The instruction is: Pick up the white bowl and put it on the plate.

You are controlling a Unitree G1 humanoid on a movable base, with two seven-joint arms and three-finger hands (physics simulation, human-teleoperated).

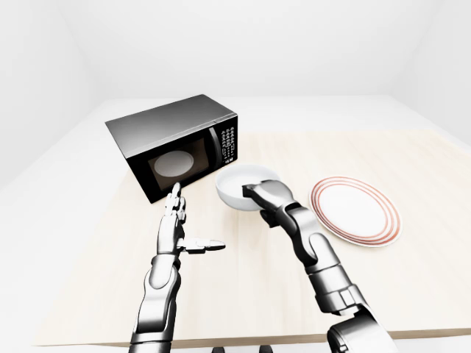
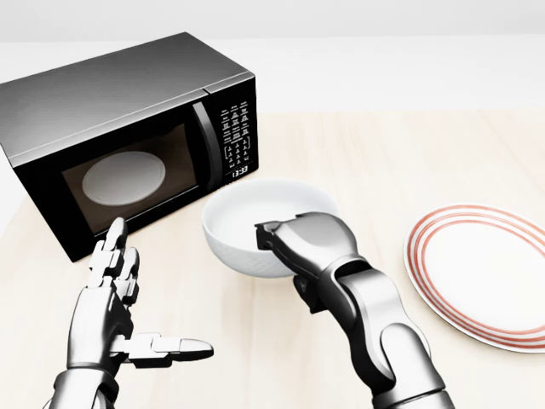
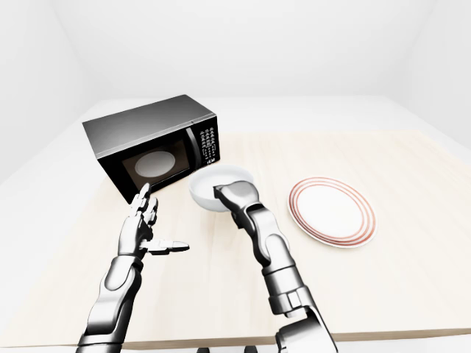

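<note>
right hand (image 2: pixel 294 247) clamped over near rim of white bowl (image 2: pixel 247 223) | bowl beside microwave (image 2: pixel 128 128), seemingly on bench (image 2: pixel 358 153), lift unclear | plate (image 2: pixel 477 273) bare | left hand (image 2: pixel 119 315) released | carry, placement remain

A small lit display on the black microwave's (image 2: pixel 128 128) control panel (image 2: pixel 236 141) shows digits that appear to read 13:33 in the head view, set at the foot of the panel. Above the display, rows of white keypad legends run down the same panel, too small to read. No other lettering, brand or number is legible.
</note>
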